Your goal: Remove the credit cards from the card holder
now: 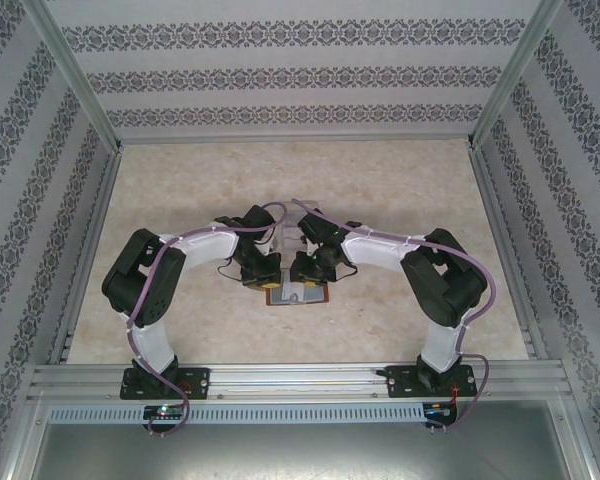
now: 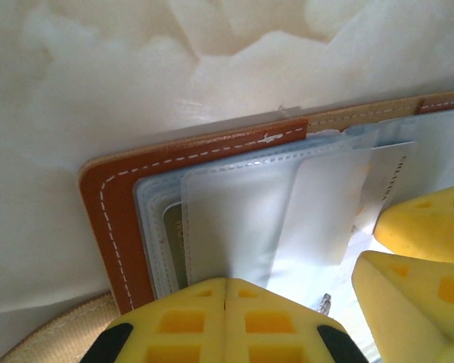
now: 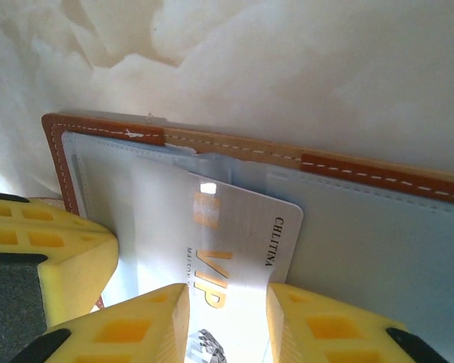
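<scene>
Counter (image 1: 180, 200): a pale marbled top. The card holder (image 1: 298, 296) lies on it in the middle, just in front of both arms.
Card holder: brown leather with white stitching, open and flat, its pale blue inside facing up. I judge it light, so it may slide or lift together with a card if nothing presses it down.
Left pincer (image 2: 225, 299): the yellow fingers are pressed together with nothing between them. Their tips rest on the clear sleeves (image 2: 234, 227), as it seems, to pin the holder.
Right pincer (image 3: 227, 296): the fingers are spread, both over the face of a credit card (image 3: 242, 227). I cannot tell if they really press on it.
Sleeves: thin, soft plastic in a stack. I expect them floppy and smooth, and likely to cling to a card.
Credit card: silvery white with gold VIP letters, lying on the pale inside with its far end toward the stitched edge. I cannot tell if that end sits in a sleeve.
Handling: I judge it thin, stiff, a little springy, and slippery on the faces.
Where to hold: the two long edges near the near end, pulling flat, away from the sleeves.
</scene>
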Robot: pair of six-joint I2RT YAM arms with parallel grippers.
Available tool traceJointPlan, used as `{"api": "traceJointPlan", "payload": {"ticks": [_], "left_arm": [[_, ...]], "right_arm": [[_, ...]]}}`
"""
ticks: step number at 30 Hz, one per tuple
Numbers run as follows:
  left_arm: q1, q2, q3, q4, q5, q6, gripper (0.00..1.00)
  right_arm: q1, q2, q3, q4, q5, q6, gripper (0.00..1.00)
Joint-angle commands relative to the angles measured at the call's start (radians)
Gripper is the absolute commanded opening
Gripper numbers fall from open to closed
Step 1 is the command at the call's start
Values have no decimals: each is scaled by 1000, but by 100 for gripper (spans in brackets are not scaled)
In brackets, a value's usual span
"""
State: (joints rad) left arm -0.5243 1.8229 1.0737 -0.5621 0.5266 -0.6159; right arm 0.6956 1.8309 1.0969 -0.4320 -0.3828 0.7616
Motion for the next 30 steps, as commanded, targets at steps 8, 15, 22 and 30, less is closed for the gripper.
{"api": "traceJointPlan", "payload": {"ticks": [8,15,22,30], "left_arm": [[-29,93,-52,-111,-139,16,0],[-30,93,-50,-111,-139,16,0],[-32,97,-48,-111,-138,16,0],[-34,101,-46,-115,-138,16,0]], "right_arm": [[-10,-71,-35,7,3,26,35],[-12,-58,-44,-7,7,28,35],[-12,-40,-37,-33,32,16,36],[-13,-36,-37,-35,28,12,36]]}}
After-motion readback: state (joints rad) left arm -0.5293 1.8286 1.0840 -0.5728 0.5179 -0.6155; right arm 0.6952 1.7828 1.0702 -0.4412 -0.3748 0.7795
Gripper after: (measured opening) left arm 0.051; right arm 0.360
